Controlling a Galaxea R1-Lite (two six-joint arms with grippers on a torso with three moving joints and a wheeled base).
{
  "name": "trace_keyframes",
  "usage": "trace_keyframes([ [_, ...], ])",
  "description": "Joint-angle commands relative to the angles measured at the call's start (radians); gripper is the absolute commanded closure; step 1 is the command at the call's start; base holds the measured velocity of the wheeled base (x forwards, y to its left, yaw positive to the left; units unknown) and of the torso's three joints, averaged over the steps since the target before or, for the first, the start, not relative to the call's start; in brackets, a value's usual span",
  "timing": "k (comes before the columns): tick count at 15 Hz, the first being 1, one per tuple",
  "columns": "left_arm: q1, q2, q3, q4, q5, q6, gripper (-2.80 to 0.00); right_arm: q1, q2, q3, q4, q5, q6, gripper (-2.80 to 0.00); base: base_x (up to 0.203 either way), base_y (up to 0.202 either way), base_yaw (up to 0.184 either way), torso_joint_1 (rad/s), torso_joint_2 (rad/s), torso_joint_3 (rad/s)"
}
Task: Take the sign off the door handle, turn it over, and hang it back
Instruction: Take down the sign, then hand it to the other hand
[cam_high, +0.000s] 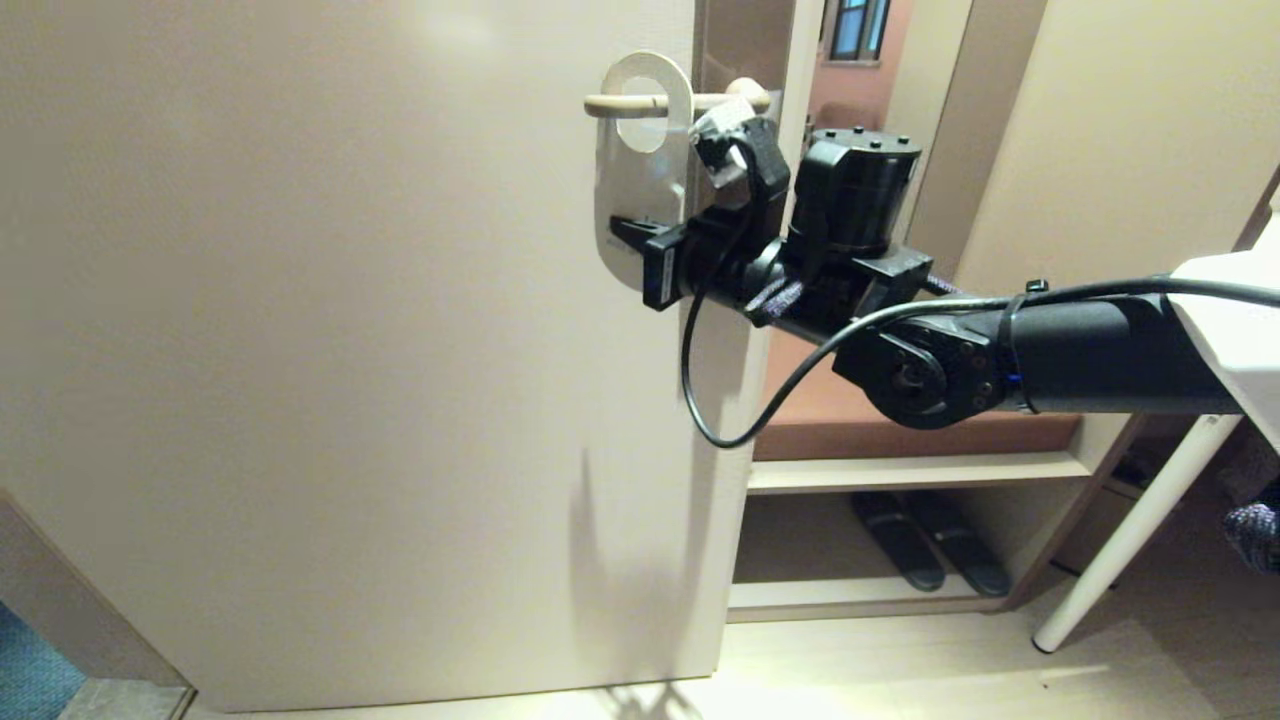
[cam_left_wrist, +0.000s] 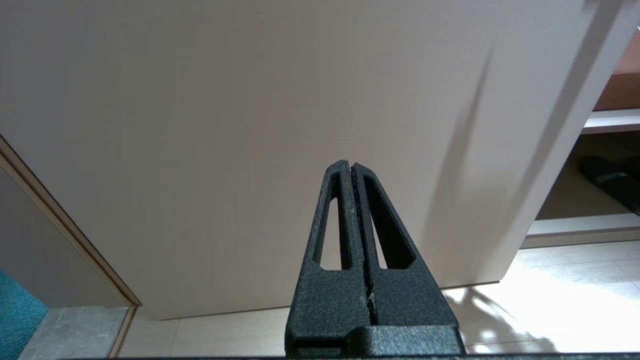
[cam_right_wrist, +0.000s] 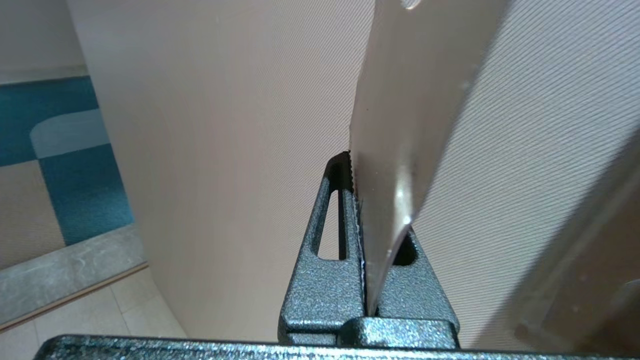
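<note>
Warm dim indoor light, soft shadows on door (cam_high: 300, 350), sunlit glare on floor (cam_high: 900, 670)

The flat white rounded sign (cam_high: 628, 200) looks smooth and faintly glossy, pinched by rough, grainy matt-black plastic gripper fingers (cam_right_wrist: 325, 235).

A pale beige door (cam_high: 330, 350) stands over light floor tiles (cam_high: 900, 670), beside low shelves (cam_high: 910, 470) holding dark slippers (cam_high: 930, 545), with teal carpet (cam_high: 30, 670) at left.
</note>
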Motion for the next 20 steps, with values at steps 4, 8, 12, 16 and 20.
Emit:
trace_keyframes([
  [4,0.000,0.001,-0.001,0.000,0.001,0.000,0.00,0.007,0.034,0.000,-0.026,-0.007,-0.005,0.00,0.000,0.000,0.000,0.000,0.00,0.000],
  [8,0.000,0.001,0.000,0.000,0.001,0.000,0.00,0.020,0.054,-0.027,-0.060,-0.008,-0.007,0.00,0.000,0.000,0.000,0.000,0.00,0.000],
  [12,0.000,0.001,0.000,0.000,0.001,0.000,0.00,0.041,0.079,-0.097,-0.072,-0.007,-0.007,0.00,0.000,0.000,0.000,0.000,0.00,0.000],
  [16,0.000,0.001,-0.001,0.000,0.001,0.000,0.00,0.074,0.103,-0.126,-0.082,-0.006,-0.019,0.00,0.000,0.000,0.000,0.000,0.00,0.000],
  [20,0.000,0.001,0.000,0.000,0.001,0.000,0.00,0.097,0.104,-0.116,-0.082,-0.004,-0.056,0.00,0.000,0.000,0.000,0.000,0.00,0.000],
])
